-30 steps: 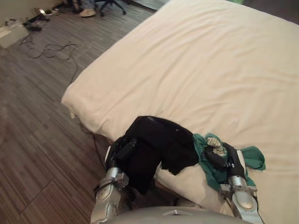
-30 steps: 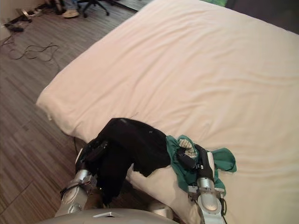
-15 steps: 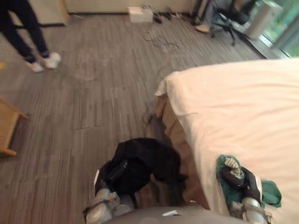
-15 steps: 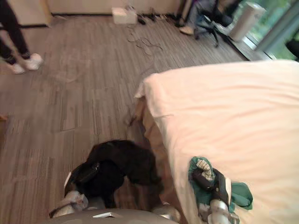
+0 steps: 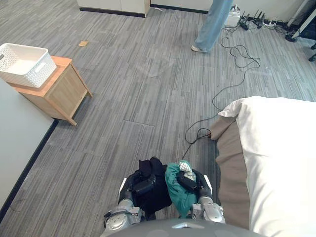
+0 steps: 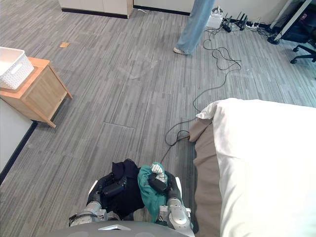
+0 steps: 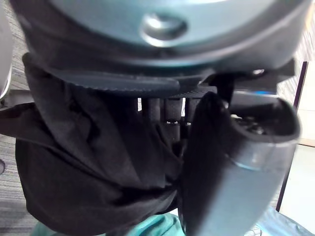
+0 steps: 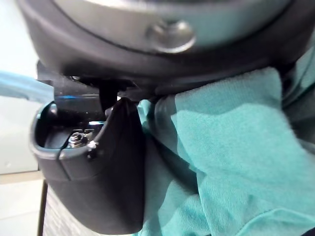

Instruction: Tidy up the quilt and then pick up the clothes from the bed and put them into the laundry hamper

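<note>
Both clothes have left the bed (image 5: 276,163): the left robot hand (image 5: 143,185) clenches the black garment (image 5: 158,195), the right robot hand (image 5: 191,181) the green garment (image 5: 175,191). The view now faces the hamper (image 5: 24,64), well apart; carrying comes next.

I count two garments: one black cloth garment (image 5: 159,196) and one teal-green cloth garment (image 5: 173,188). One white perforated plastic basket (image 5: 22,64), one light wooden cabinet (image 5: 58,93), one white-quilted bed (image 5: 281,163), one person (image 5: 213,22) standing near the back wall.
</note>
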